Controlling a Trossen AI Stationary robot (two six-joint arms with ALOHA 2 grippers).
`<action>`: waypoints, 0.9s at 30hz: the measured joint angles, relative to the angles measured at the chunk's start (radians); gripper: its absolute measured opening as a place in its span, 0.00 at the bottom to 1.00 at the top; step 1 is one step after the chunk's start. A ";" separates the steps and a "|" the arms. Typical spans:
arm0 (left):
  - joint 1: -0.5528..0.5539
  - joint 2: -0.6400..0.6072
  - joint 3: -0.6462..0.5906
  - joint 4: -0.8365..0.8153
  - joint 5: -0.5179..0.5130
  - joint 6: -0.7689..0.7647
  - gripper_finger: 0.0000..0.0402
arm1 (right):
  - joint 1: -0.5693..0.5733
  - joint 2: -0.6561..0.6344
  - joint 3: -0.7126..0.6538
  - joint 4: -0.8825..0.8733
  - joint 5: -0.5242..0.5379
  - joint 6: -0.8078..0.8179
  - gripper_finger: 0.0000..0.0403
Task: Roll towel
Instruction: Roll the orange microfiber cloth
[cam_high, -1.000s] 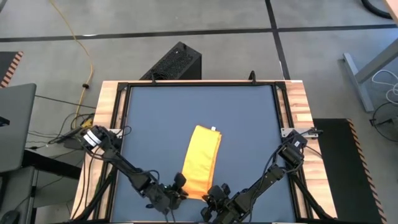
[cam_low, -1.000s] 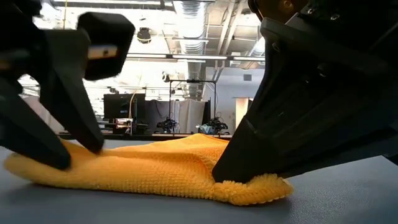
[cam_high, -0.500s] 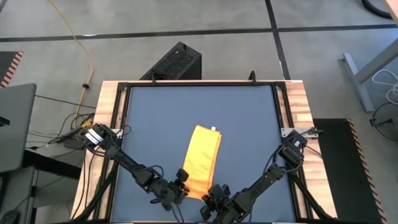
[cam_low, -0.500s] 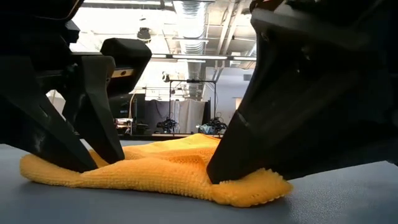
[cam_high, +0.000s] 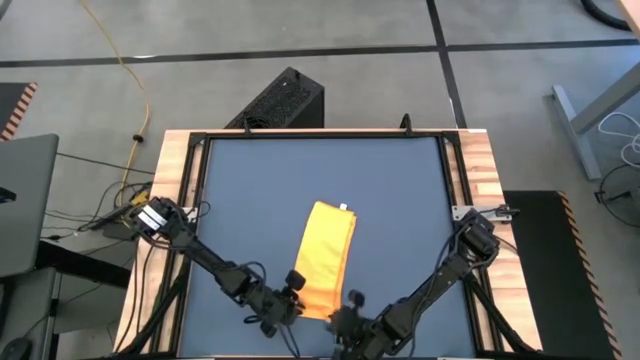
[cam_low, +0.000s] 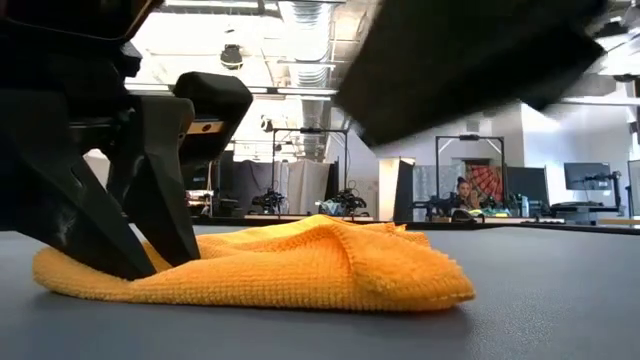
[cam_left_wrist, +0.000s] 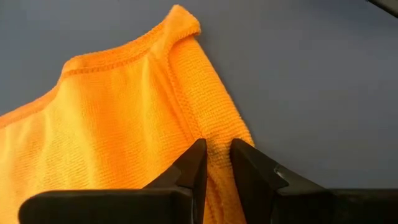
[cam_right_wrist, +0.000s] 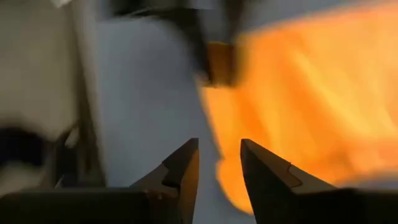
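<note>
**A:** Where's the towel?

**B:** I see the towel (cam_high: 325, 260) lying folded into a long strip on the dark blue tabletop (cam_high: 260, 180), a bit toward the operator-side edge from the middle. Its white tag (cam_high: 343, 208) is at the far end. In the low view the near end is bunched up in a hump.

**A:** Left arm?

**B:** My left gripper (cam_high: 290, 298) is at the towel's near end, on its left corner. The left wrist view has the fingers (cam_left_wrist: 193, 168) clenched on a ridge of towel cloth, only a sliver between them.

**A:** Right one?

**B:** My right gripper (cam_high: 350, 310) sits just off the towel's near-right corner, not touching it. Fingers (cam_right_wrist: 186, 165) are parted with nothing between them, so released. In the low view it's lifted clear above the cloth.
</note>
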 joint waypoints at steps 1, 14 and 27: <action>0.005 0.000 0.000 0.000 0.017 0.000 0.16 | 0.007 0.006 0.001 0.039 -0.023 -0.147 0.38; 0.041 0.000 -0.001 -0.001 0.120 -0.037 0.16 | -0.013 0.042 0.001 0.032 -0.082 -0.655 0.42; 0.042 0.000 -0.001 -0.011 0.139 -0.038 0.16 | -0.050 0.100 0.006 -0.019 -0.108 -0.578 0.41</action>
